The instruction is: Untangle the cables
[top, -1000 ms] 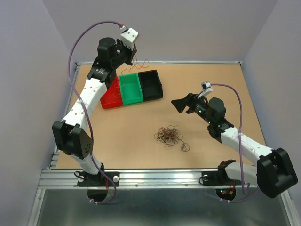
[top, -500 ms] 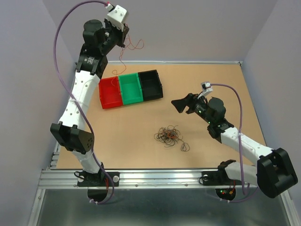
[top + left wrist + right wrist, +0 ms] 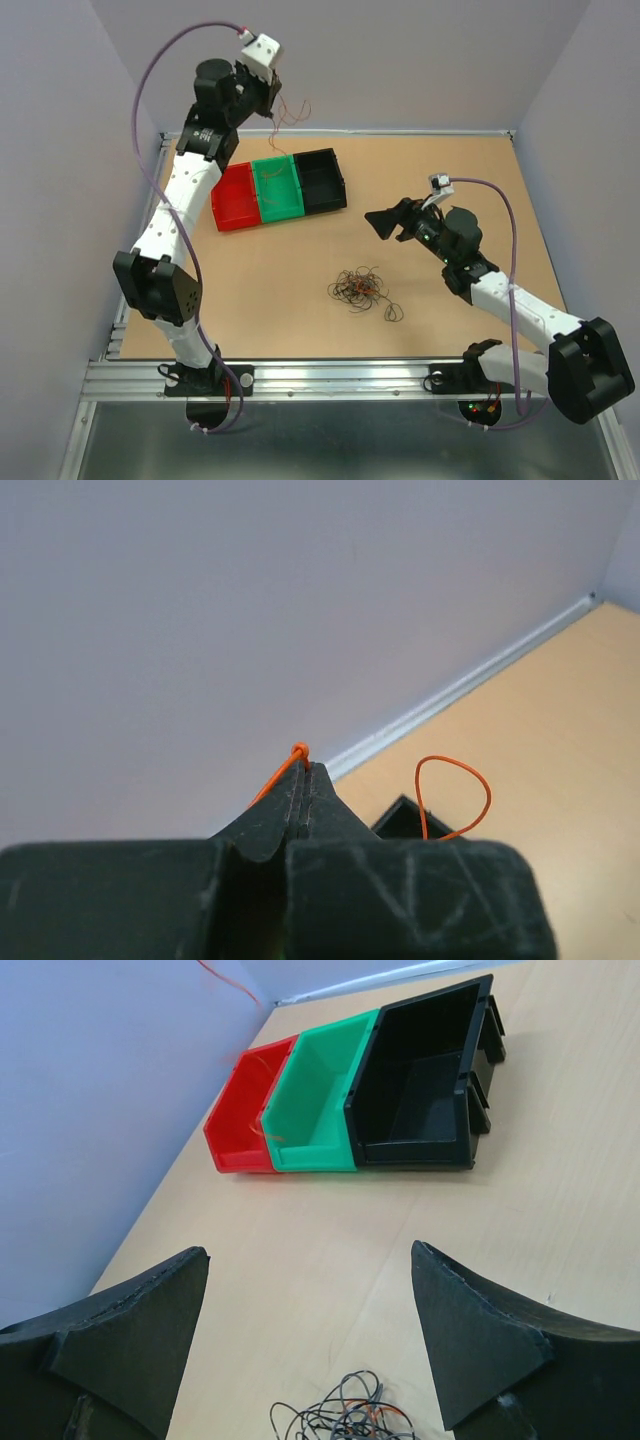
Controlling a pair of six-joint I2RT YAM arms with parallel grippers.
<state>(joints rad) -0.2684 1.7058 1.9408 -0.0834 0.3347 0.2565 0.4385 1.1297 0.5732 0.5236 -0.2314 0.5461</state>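
Below and ahead of the right gripper [image 3: 380, 222] lies a tan wooden surface [image 3: 250, 300], closed in by pale lilac-grey walls [image 3: 420, 60] at the back and both sides, with a metal rail [image 3: 340, 375] along its near edge. A red bin [image 3: 236, 200], a green bin [image 3: 278, 190] and a black bin [image 3: 322, 180] stand touching in a row, well ahead and to the left of this gripper. In the right wrist view a thin brownish strand [image 3: 266, 1130] curls at the rim where the red and green bins meet.

The cables [image 3: 359, 288], a loose bunch of thin curly wires, rest on the surface just below and a little ahead of the right gripper, seen between its fingers. One dark loop [image 3: 394, 312] lies apart from the bunch on the side nearer the rail.

The left arm [image 3: 185, 200] reaches steeply up and back, its wrist high against the back wall. The left gripper [image 3: 272, 112] is clenched, its jaws pressed together, pinching an orange wire [image 3: 298, 750] at their very tip. That wire hangs free to the gripper's right, above the bins and clear of the surface.

The right arm [image 3: 500, 290] stretches low from its base, elbow bent, wrist pointing left toward the bins. Its gripper is released, jaws spread wide with nothing between them, hovering above the surface.
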